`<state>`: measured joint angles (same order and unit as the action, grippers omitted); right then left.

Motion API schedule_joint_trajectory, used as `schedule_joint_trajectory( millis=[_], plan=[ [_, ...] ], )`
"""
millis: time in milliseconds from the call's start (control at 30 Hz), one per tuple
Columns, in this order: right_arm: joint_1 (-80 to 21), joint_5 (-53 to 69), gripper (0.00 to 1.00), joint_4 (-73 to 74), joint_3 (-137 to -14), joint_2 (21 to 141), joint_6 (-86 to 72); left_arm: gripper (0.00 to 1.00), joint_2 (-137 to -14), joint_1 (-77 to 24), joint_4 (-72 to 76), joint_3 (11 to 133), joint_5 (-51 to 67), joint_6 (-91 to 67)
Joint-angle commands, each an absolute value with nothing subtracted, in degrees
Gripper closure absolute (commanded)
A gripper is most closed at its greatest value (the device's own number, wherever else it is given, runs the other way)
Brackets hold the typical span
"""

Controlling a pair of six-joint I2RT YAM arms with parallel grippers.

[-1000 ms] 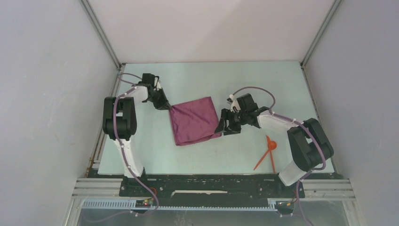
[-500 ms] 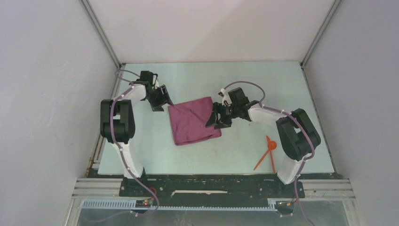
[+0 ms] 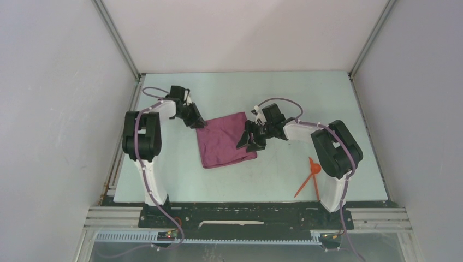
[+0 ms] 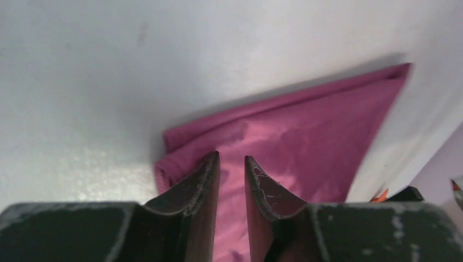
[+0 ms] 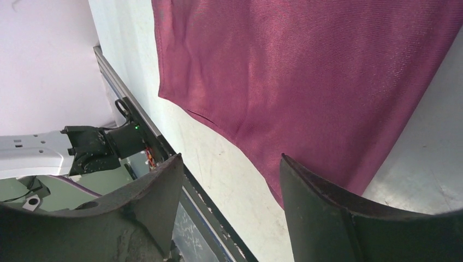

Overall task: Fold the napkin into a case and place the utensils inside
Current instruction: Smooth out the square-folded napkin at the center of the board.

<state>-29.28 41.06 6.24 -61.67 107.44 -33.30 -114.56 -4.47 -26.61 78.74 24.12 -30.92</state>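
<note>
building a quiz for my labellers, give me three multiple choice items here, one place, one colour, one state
1. Where do the utensils lie relative to the napkin? A on top of it; B on the table to its right; C inside it.
2. What colour is the napkin? A green; B white; C plum purple.
3. The right gripper is: A open; B shut on a utensil; C out of view.
Answers: B, they lie on bare table, off the cloth; C, it is purple in every view; A, its jaws stand wide apart.

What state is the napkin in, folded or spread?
Folded: the napkin lies as a flat square, with doubled layers at its corner near the left gripper.
</note>
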Motion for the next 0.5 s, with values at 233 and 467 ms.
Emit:
schedule_joint_trajectory(
  millis=[233, 467],
  plan=[
    [-27.50, 39.06, 0.27, 6.27, -57.54, 106.42, -27.72, 0.69, -121.12, -1.92, -30.79, 83.43, 19.27, -28.83],
    [-27.18, 37.04, 0.27, 12.01, -57.57, 102.45, -24.88, 0.64, -120.45, -1.93, -33.39, 85.89, 19.24, -26.56]
  ],
)
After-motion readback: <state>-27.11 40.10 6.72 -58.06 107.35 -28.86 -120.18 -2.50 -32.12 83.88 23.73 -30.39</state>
